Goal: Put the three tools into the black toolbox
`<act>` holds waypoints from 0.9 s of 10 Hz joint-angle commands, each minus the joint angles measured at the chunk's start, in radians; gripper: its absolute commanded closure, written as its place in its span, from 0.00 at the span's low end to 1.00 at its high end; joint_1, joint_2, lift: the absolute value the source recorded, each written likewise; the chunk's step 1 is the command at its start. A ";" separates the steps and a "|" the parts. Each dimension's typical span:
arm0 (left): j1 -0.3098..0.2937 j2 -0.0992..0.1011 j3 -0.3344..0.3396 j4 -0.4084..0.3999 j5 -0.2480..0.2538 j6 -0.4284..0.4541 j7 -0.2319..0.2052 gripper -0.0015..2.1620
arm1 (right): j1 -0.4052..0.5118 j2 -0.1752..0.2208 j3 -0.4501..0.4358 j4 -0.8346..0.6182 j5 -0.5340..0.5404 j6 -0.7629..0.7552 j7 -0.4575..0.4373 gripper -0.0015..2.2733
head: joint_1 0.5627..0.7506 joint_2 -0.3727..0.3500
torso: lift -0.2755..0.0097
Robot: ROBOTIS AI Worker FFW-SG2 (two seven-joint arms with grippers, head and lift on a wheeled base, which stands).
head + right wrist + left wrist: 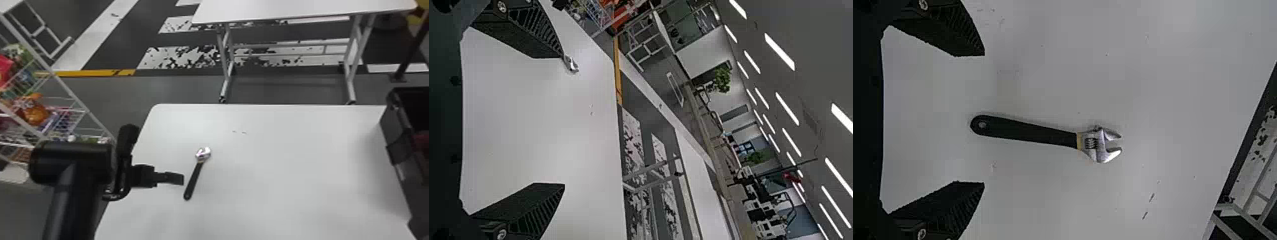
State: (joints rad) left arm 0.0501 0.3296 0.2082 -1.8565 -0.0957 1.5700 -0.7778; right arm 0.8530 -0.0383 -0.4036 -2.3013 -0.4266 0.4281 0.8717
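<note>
One white desk [287, 178] spreads across the head view, in a large indoor room with a dark floor. At the near left, one black arm comes in from the bottom edge and ends in the left claw [179, 178] over the desk. The left wrist view shows this claw [984, 119] released, its two fingers spread wide and gripping nothing. The right claw [564, 120] is also released and holds nothing, its two fingers wide apart in the right wrist view.

Just beside the left claw, on its right in the head view, one adjustable wrench [194, 177] lies flat on the desk. Its single black handle points back toward the robot and its shiny metal head points away, tipped a little to the right. Two small dark marks are on the desktop beyond it. Well apart from the wrench, at the desk's right side, is one black toolbox [399, 137], cut by the view's edge, with something dark red inside.

Beyond the desk's left side stands one white wire rack [75, 96] of packaged goods, among them an orange bag [35, 110]. Farther off are one yellow floor line [95, 73], several worn white stripes [105, 35] and a second white table [287, 9]. Deepest in the right wrist view are two green plants [721, 80] and rows of ceiling lights [779, 51].
</note>
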 commanded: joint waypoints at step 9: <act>-0.233 -0.055 -0.351 0.267 -0.260 0.001 0.026 0.04 | -0.031 0.003 -0.054 0.071 -0.092 -0.042 0.032 0.04 | 0.70 0.69 | 0.79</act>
State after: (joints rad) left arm -0.1849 0.2815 -0.1302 -1.6010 -0.3452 1.5701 -0.7538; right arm 0.8268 -0.0353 -0.4513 -2.2385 -0.5111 0.3883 0.9059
